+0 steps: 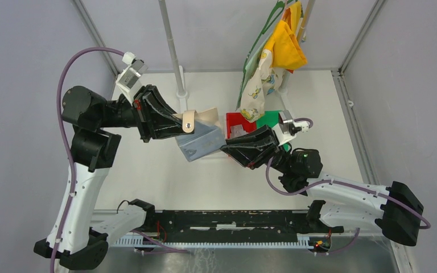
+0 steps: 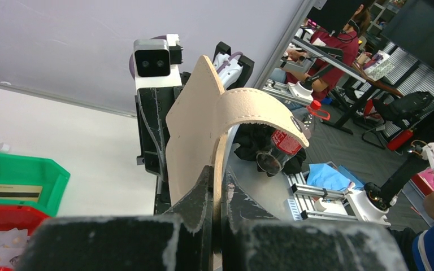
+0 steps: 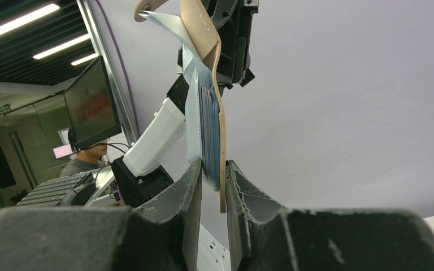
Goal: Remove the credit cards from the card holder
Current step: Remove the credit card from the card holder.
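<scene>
– Card holder (image 1: pixel 198 135), the tan leather-like folding wallet with the pale blue-grey panel: where have you got it, and why there?

– I have it in the air above the white tabletop (image 1: pixel 165 182), strung between my two grippers, just to the left of the red plastic bin (image 1: pixel 238 120) and the green plastic bin (image 1: pixel 270 118). I judge that it is off the surface so one end can be anchored while the other is worked for the cards.

– Which side anchors?

– My left gripper (image 2: pixel 217 183). Its fingers (image 2: pixel 199 197) are pressed together on the tan flap with no gap showing. My right gripper (image 3: pixel 213 172) meets the opposite end. Its fingers stand narrow and pinch the card holder's lower edge, tan back and pale layers together. I cannot tell whether they have caught one card alone.

– And how does it lie?

– Its long axis runs from the left gripper to the right gripper, far-left to near-right in the overhead view. The blue-grey panel faces up toward the overhead camera and the tan back faces away. I cannot see which way the pocket mouths open.

– The small parts?

– The small tan strap tab (image 1: pixel 189 121) curls loose at the left end. The thin pale credit cards (image 3: pixel 208 130) show only edge-on, stacked against the tan back, just above the right fingers.
</scene>
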